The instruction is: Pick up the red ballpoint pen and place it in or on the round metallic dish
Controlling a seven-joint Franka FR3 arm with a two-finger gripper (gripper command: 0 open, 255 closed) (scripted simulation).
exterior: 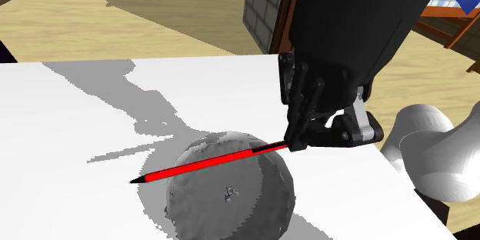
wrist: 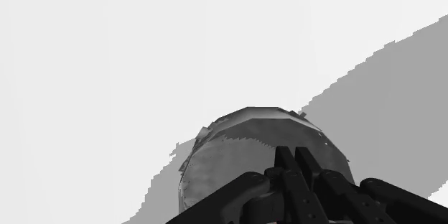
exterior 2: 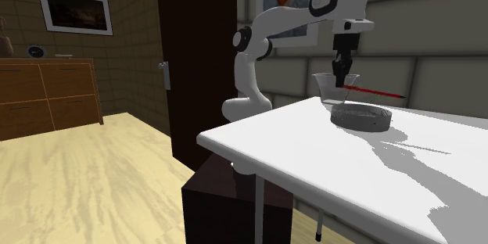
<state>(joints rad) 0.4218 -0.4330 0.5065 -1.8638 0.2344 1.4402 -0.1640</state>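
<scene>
In the second exterior view the white arm (exterior 2: pixel 258 43) rises from its base at the far edge of the tabletop (exterior 2: pixel 297 148), bends at a high elbow and reaches toward that view's right, with the wrist turned so the hand points straight down. The gripper (exterior 2: pixel 339 84) hangs above the dish (exterior 2: pixel 360 119), a round grey dish with a low wall that sits on the white surface. The shoulder view shows the gripper (exterior: pixel 295 145) with its black fingers drawn narrow and pinched on one end of the red pen (exterior: pixel 200 165). The pen sticks out sideways toward that view's left, its dark tip dipping a little, and it crosses over the dish (exterior: pixel 269 200), whose mottled grey inside shows below it. From the side, the pen (exterior 2: pixel 375 91) lies nearly level and is lifted clear of the dish's rim. In the wrist view the gripper (wrist: pixel 295 154) looks down with its fingers close together over the dish (wrist: pixel 237 151), and the pale tabletop (wrist: pixel 108 79) spreads beyond, crossed by a grey shadow.
</scene>
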